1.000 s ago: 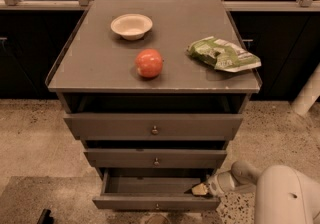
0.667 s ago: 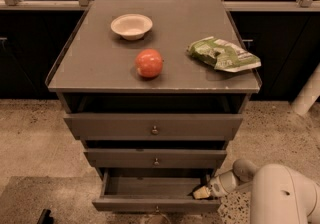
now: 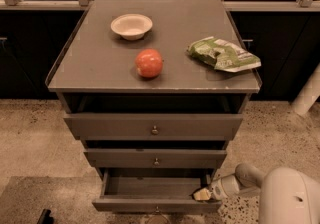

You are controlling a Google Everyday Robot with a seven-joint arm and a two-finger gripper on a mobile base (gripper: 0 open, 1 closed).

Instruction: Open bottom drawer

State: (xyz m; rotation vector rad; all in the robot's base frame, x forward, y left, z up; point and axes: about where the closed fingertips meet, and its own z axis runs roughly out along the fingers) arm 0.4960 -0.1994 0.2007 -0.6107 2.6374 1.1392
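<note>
The bottom drawer (image 3: 155,204) is the lowest of three dark grey drawers and stands pulled out, its inside showing. Its small knob (image 3: 157,210) sits at the centre of the front, at the frame's lower edge. My gripper (image 3: 202,195) is at the drawer's right end, by the inner right corner just behind the front panel. The white arm (image 3: 287,198) reaches in from the lower right. The middle drawer (image 3: 155,158) and the top drawer (image 3: 153,126) are less far out.
On the cabinet top (image 3: 100,68) lie a white bowl (image 3: 131,26), a red apple (image 3: 149,63) and a green chip bag (image 3: 223,55). A speckled floor (image 3: 30,138) surrounds the cabinet. A white post (image 3: 307,93) stands at the right.
The gripper has stayed at the drawer's right end, shifting slightly. The drawer looks about equally far out.
</note>
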